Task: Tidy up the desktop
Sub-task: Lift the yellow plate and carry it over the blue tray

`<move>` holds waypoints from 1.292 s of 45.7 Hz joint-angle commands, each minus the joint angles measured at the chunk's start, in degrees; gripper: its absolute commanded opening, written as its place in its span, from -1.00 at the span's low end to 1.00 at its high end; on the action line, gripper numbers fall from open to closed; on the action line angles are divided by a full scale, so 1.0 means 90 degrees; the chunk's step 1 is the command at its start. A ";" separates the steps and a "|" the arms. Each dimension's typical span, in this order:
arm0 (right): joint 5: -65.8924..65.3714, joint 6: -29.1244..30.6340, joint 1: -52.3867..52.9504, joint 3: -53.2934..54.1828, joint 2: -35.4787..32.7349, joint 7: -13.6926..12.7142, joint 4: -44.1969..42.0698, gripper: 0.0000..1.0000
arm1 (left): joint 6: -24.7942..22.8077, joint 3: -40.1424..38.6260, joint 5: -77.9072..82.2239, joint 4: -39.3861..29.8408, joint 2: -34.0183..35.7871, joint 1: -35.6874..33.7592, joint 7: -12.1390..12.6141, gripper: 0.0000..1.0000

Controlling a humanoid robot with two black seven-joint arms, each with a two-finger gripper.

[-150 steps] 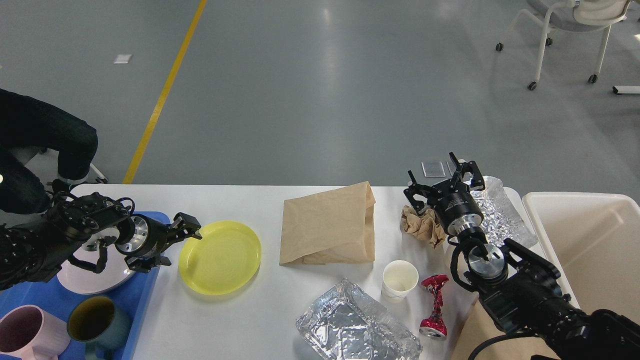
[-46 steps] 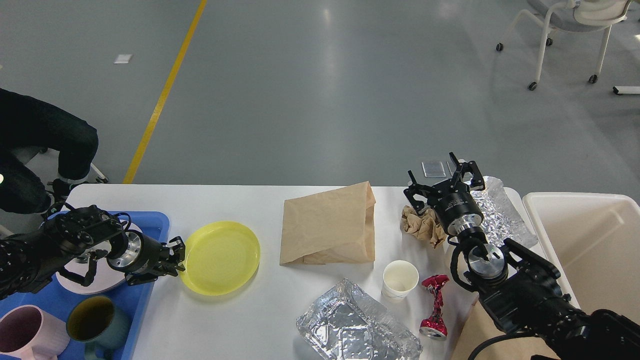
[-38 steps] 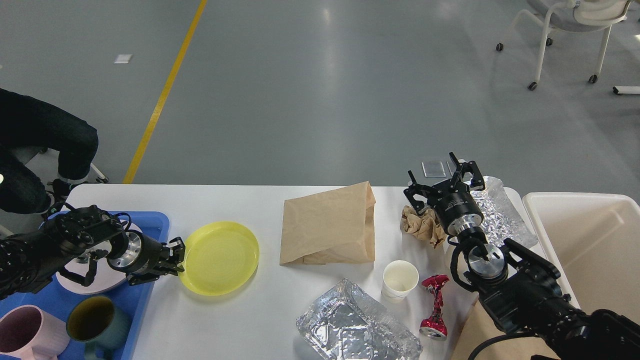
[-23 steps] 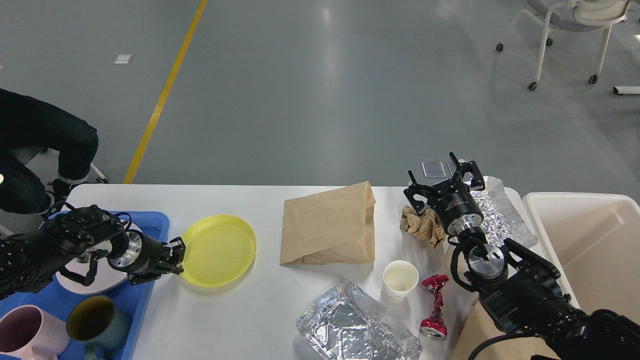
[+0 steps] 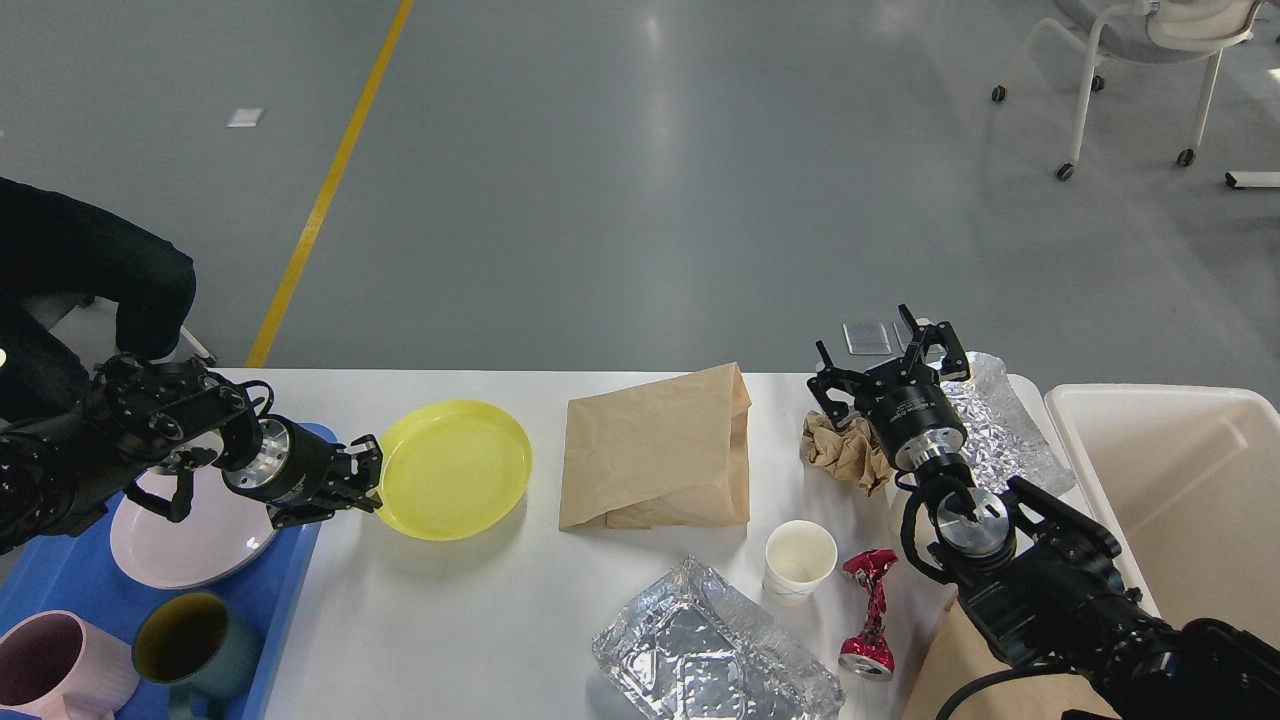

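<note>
The white desktop fills the lower part of the head view. My left gripper is shut on the left rim of a yellow plate and holds it lifted above the desktop, right of the blue tray. My right gripper is open and empty, above a crumpled brown paper ball. A brown paper bag lies in the middle. A white paper cup, a crushed red can and two pieces of foil lie on the right half.
The blue tray holds a pink plate, a pink mug and a dark green mug. A cream plastic bin stands off the desktop's right end. A seated person is at the far left.
My left gripper came down to the yellow plate's left rim, shut on it, and has lifted it up and back from the desktop. The right arm has not moved.
</note>
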 commanded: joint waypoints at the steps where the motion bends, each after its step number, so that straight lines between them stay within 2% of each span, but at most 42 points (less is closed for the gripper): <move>1: 0.0001 0.0000 0.0000 0.0000 0.0000 0.0000 0.0000 1.00 | -0.0435 -0.0012 -0.0004 -0.0043 0.0235 -0.0281 0.0005 -1.00; 15: 0.0001 0.0000 0.0000 0.0000 0.0000 0.0000 0.0000 1.00 | -0.1537 0.0057 0.0015 -0.0248 0.1114 -0.1227 0.0044 -1.00; 20: 0.0001 0.0000 0.0000 0.0000 0.0000 0.0000 0.0000 1.00 | -0.1537 0.0135 0.0035 -0.0531 0.1465 -0.1686 0.0102 -1.00; 27: 0.0001 0.0000 0.0000 0.0000 0.0000 0.0000 0.0000 1.00 | -0.1537 0.0330 0.0035 -0.1126 0.1954 -0.2429 0.0493 -1.00; 32: 0.0001 0.0000 0.0000 0.0000 0.0000 0.0000 0.0000 1.00 | -0.1537 0.0340 0.0035 -0.1410 0.2344 -0.2654 0.0591 -1.00; 42: 0.0001 0.0000 0.0000 0.0000 0.0000 0.0000 0.0000 1.00 | -0.1537 0.0379 0.0045 -0.1459 0.2657 -0.2518 0.0738 -1.00; 56: 0.0001 0.0000 0.0000 0.0000 0.0000 0.0000 0.0000 1.00 | -0.1537 0.0330 0.0045 -0.1352 0.3312 -0.1591 0.0728 -1.00; 59: 0.0001 0.0000 0.0000 0.0000 0.0000 0.0000 0.0000 1.00 | -0.1325 0.0291 0.0045 -0.1352 0.3380 -0.1366 0.0708 -1.00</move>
